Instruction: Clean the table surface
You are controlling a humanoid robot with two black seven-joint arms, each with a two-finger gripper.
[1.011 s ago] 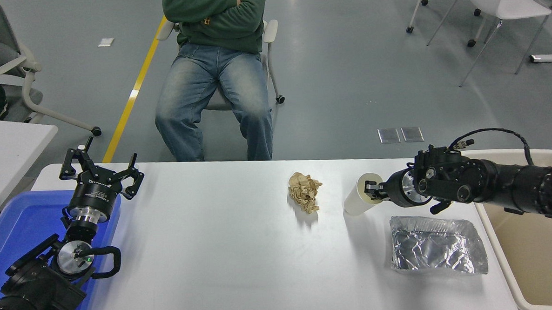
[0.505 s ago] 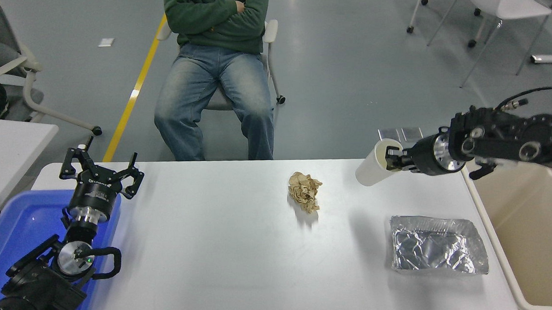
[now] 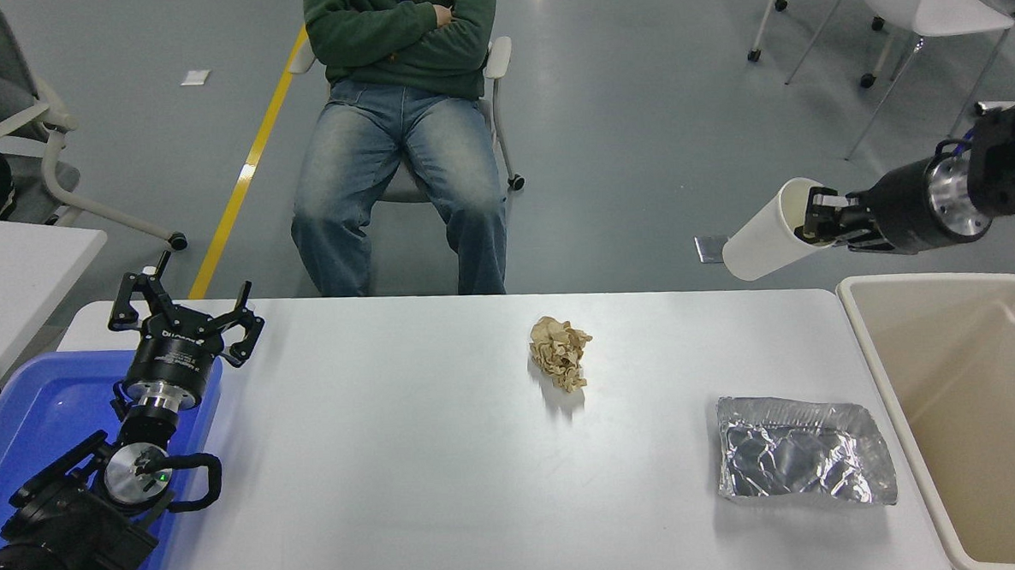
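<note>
While the right gripper (image 3: pixel 817 217) jaws grip a white cup (image 3: pixel 766 232) aloft, table surface (image 3: pixel 412 460) running left-right, left gripper (image 3: pixel 185 320) jaws spread.

Lab: taped floor (image 3: pixel 246 172), office chairs (image 3: pixel 915 10)

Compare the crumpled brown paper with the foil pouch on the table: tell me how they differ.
The crumpled brown paper is tan and matte; the foil pouch is silver and shiny. The paper is a bunched wad, the pouch flat and roughly rectangular with a wrinkled surface. The paper is smaller and sits near the middle of the table surface; the pouch lies nearer the camera and further right, close to the beige bin. Both rest on the table, with neither gripper touching them.
</note>
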